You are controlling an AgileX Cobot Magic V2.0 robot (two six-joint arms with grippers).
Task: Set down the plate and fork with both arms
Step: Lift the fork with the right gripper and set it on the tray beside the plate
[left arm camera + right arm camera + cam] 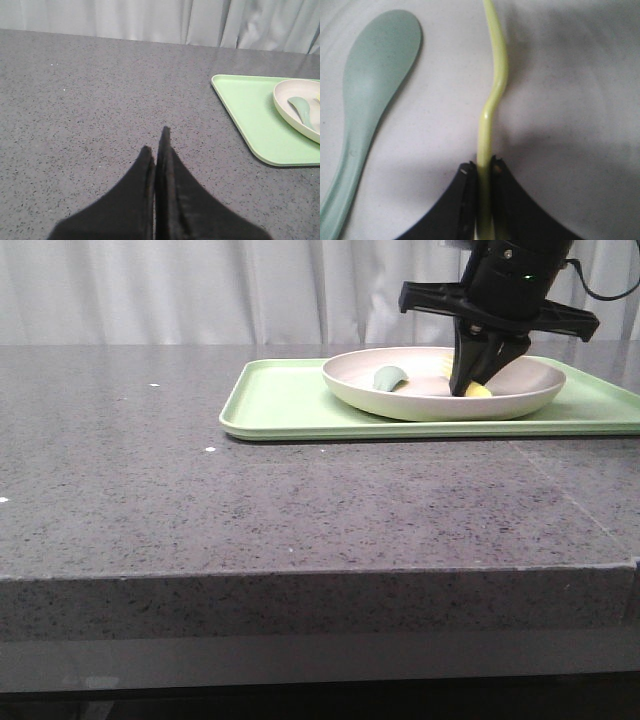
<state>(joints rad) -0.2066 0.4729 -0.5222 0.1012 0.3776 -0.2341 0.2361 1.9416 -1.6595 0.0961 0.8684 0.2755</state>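
The cream-white plate [520, 400] sits on the light green tray [285, 405] at the back right. My right gripper [472, 387] reaches down into the plate and is shut on the pale yellow fork [492, 95], seen edge-on between its jaws in the right wrist view; a bit of yellow also shows in the front view [481, 392]. The plate's inside [570, 100] fills that wrist view. My left gripper [156, 142] is shut and empty over the bare table, well away from the tray [250, 110] and plate [287, 107]; it is out of the front view.
A pale grey-green spoon [390, 378] lies in the plate beside the fork, also in the right wrist view [370, 100] and left wrist view [302, 110]. The grey speckled table [250, 510] ends at a front edge. White curtains hang behind.
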